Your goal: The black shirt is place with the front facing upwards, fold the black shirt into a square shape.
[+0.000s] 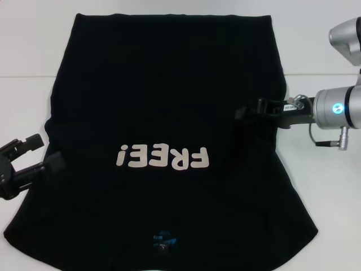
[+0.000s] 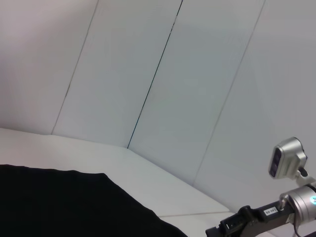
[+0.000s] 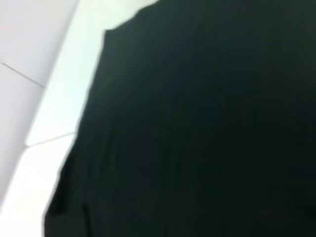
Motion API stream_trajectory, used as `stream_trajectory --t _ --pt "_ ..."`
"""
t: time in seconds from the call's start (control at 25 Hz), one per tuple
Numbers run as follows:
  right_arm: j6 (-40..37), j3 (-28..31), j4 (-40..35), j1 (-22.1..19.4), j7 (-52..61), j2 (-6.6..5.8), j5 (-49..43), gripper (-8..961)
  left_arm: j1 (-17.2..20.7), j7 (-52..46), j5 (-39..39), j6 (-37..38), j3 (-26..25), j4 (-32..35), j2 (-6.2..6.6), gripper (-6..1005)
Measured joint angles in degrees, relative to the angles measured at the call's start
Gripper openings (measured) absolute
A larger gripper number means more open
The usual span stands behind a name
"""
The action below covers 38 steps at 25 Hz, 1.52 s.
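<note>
The black shirt [image 1: 163, 96] lies spread flat on the white table [image 1: 28, 68], front up. Its pale "FREE!" lettering [image 1: 163, 158] reads upside down from the head view, and the small blue neck label [image 1: 163, 241] is at the near edge. My left gripper [image 1: 52, 151] is open at the shirt's left edge, level with the lettering, with nothing between its fingers. My right gripper [image 1: 243, 114] reaches in over the shirt's right side, dark against the cloth. The right wrist view is mostly filled by the shirt [image 3: 197, 123].
Bare white table [image 3: 54, 113] shows beyond the shirt's edges on the left, right and far side. A pale panelled wall [image 2: 148, 74] rises behind the table. My right arm [image 2: 276, 212] shows in the left wrist view past the shirt [image 2: 59, 202].
</note>
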Motion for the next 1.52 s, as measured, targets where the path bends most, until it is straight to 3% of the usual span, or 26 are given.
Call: stream_trajectory --t 0.28,0.4,0.56,0.72,0.96,1.28,1.52 --pt "-0.96 0.46 1.34 -3.72 -11.59 0.63 12.99 305 -0.36 -1.57 -0.03 -0.22 -0.42 0.00 0.15 869" --pt "-4.35 0.49 1.18 -5.92 -20.13 0.70 16.78 457 -0.48 -4.91 -0.03 -0.15 -1.00 0.00 0.51 868" --pt "-13.54 0.48 0.41 -9.13 -33.77 0.40 17.75 638 -0.46 -13.68 1.39 0.74 -2.06 1.47 1.87 868" --pt "-23.46 0.39 -0.73 -12.85 -50.38 0.29 17.69 798 -0.47 -24.75 7.48 1.74 -2.43 4.38 3.70 867" --pt "-26.23 0.46 -3.65 -17.85 -68.17 2.11 17.55 826 -1.99 -36.46 19.40 3.79 -2.68 9.61 5.24 867" --pt "-25.77 -0.68 -3.25 -18.72 -72.64 2.11 16.96 831 -5.47 -46.59 33.27 0.66 -3.18 12.28 6.90 866" --pt "-25.80 -0.78 -2.99 -18.95 -73.24 2.45 15.29 835 -8.10 -49.88 41.15 -3.10 -0.98 11.22 7.24 865"
